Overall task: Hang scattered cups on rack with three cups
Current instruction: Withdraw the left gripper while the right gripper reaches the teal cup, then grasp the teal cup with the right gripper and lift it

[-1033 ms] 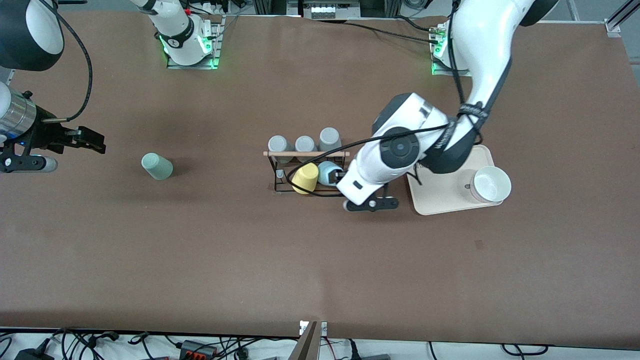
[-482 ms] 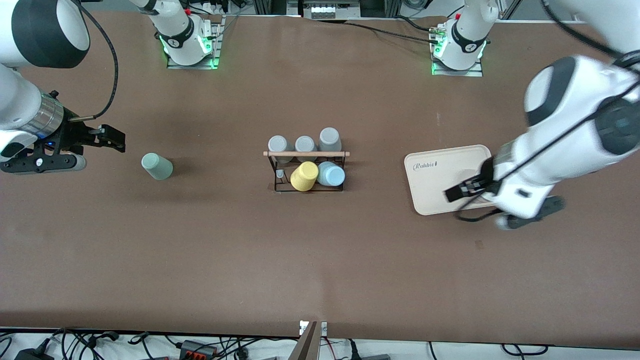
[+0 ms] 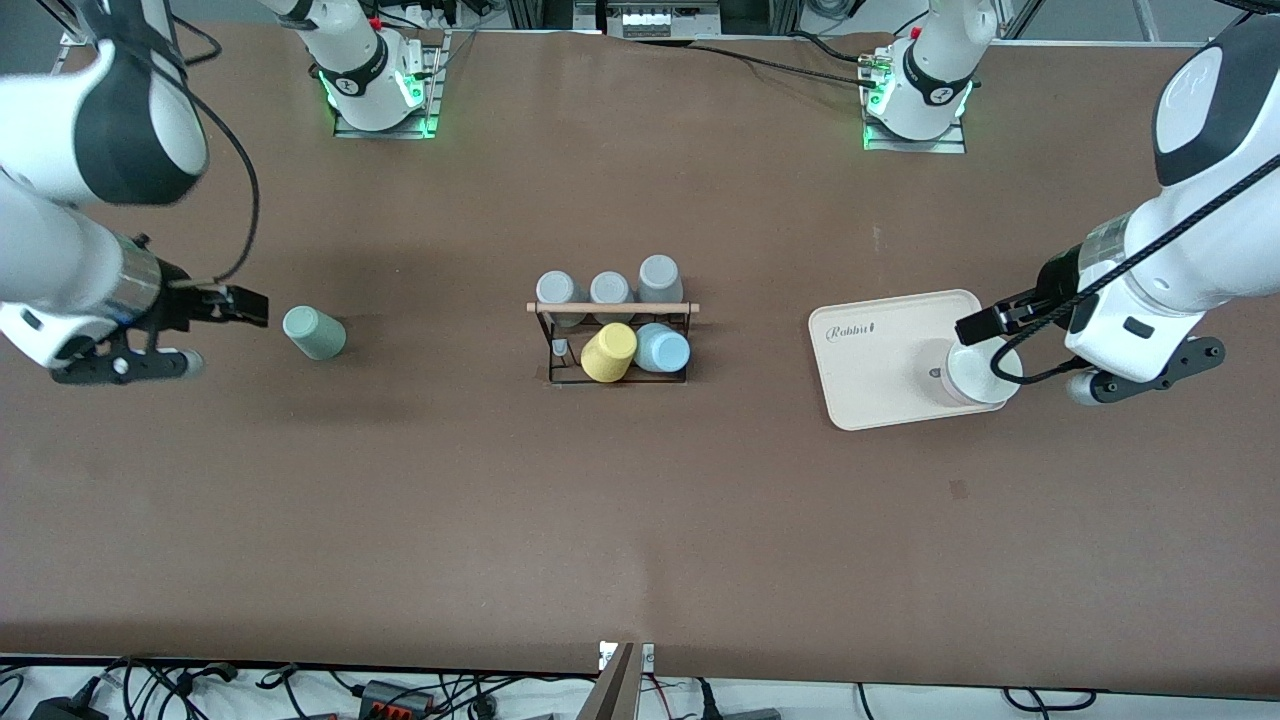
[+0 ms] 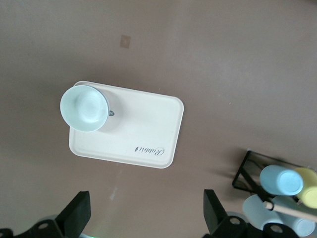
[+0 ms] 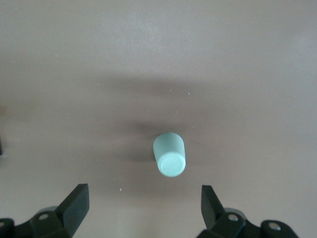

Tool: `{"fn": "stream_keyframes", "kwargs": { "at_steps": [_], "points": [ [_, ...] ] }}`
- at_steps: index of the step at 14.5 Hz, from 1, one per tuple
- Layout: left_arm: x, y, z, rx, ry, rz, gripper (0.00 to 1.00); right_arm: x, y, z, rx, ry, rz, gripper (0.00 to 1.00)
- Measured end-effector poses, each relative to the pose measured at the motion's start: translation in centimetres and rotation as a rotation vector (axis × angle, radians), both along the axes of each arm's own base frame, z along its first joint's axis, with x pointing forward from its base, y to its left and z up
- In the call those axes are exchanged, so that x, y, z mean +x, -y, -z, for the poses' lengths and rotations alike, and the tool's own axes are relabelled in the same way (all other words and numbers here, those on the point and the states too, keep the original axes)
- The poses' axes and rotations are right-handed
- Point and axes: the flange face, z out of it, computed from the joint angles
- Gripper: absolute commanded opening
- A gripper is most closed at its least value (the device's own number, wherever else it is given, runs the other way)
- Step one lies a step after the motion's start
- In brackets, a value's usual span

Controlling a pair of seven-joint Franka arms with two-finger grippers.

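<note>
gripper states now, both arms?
Left end effector: open, empty, over the cream tray by the white cup.
Right end effector: open, empty, beside the sage-green cup.

Even overhead light, soft shadows (arm edges blurred)

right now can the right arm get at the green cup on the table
Probably yes. The right gripper is open beside the sage-green cup, which stands alone on bare table; nothing lies between them.
</note>
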Motion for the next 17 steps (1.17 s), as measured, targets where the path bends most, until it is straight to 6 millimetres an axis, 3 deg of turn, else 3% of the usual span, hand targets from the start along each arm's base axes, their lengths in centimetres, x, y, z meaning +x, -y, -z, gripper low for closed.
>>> {"fn": "stream_keyframes", "kwargs": {
  "at_steps": [2, 5, 9, 12, 17],
  "points": [
    [-0.5, -1.0, 0.6, 0.002, -0.015, 0.041, 1.00, 0.8, 0.3, 4.7, -0.005, -0.009, 0.001, 1.00],
    [-1.9, -3.0, 1.2, 0.013, -0.001, 0.057, 1.00, 0.0, 2.2, 10.1, -0.006, -0.028, 0.025, 1.00],
    [-4.2, -2.8, 1.9, 0.036, 0.048, 0.064, 1.00, -2.1, 3.7, 14.6, -0.005, -0.056, 0.044, 1.00],
    [-4.1, -3.0, 1.2, 0.037, 0.105, 0.053, 1.00, -4.1, 4.2, 18.2, -0.002, -0.069, 0.049, 1.00],
    [-5.6, -4.7, -0.3, 0.060, 0.128, 0.074, 1.00, -6.3, 5.4, 20.9, 0.000, -0.099, 0.069, 1.00]
  ]
}}
